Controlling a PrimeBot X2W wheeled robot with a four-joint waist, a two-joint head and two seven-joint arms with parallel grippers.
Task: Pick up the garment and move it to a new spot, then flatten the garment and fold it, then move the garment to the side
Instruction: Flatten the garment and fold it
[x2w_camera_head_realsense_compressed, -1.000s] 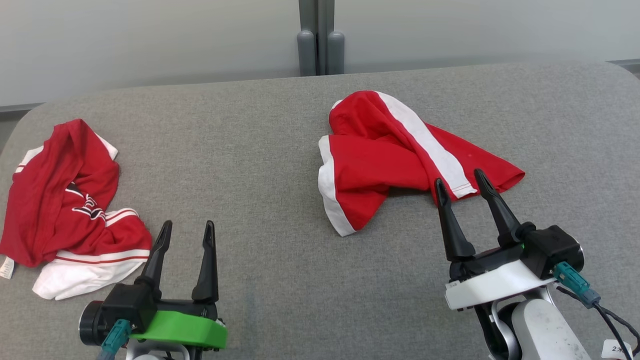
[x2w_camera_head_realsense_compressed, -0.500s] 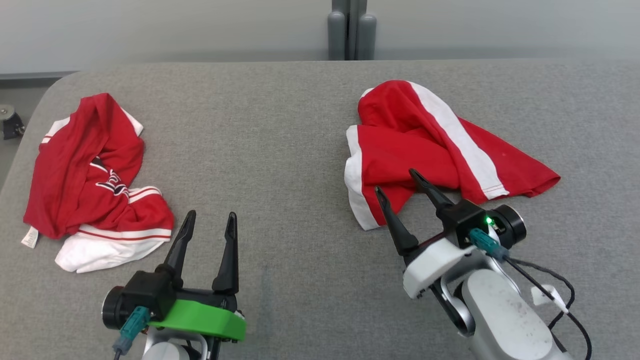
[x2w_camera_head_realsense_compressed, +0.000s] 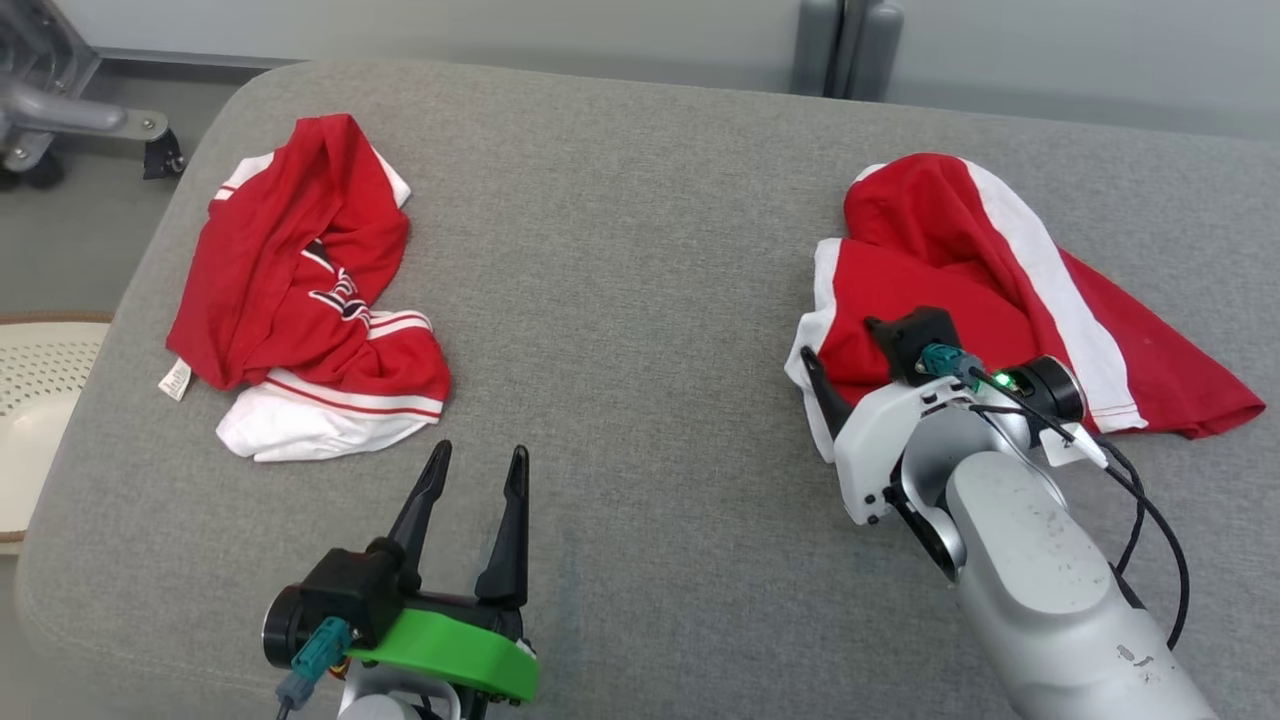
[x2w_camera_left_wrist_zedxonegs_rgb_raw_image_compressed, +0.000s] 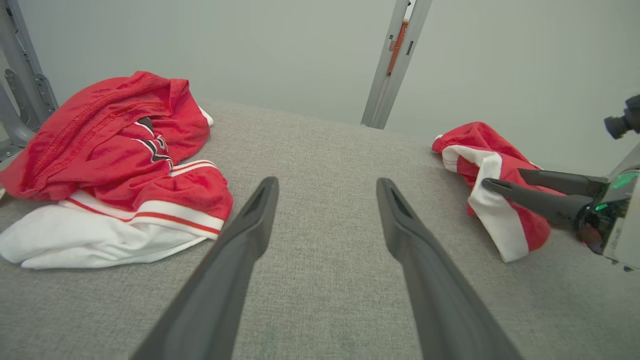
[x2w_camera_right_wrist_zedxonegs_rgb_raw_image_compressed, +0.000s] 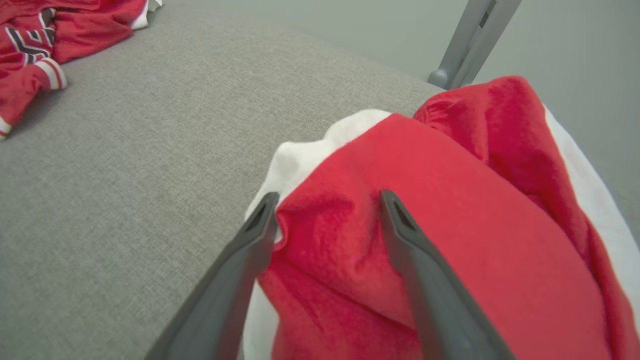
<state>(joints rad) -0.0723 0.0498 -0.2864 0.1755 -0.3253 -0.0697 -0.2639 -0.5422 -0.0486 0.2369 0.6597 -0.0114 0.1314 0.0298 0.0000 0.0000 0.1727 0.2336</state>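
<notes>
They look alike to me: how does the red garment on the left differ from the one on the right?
The left garment shows dark lettering and thin red stripes on white; the right garment shows a broad white stripe, no lettering. The left garment lies clear of the left hand; the right garment has a fold between the open fingers of the right hand. Both are red and white, crumpled on the grey surface.

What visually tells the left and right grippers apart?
Both have long dark tapered fingers, black bodies, teal connectors. Left gripper: green mounting plate. Right gripper: white plate, lit green LED, loose black cables, white tag, scuffed pale grey forearm.
</notes>
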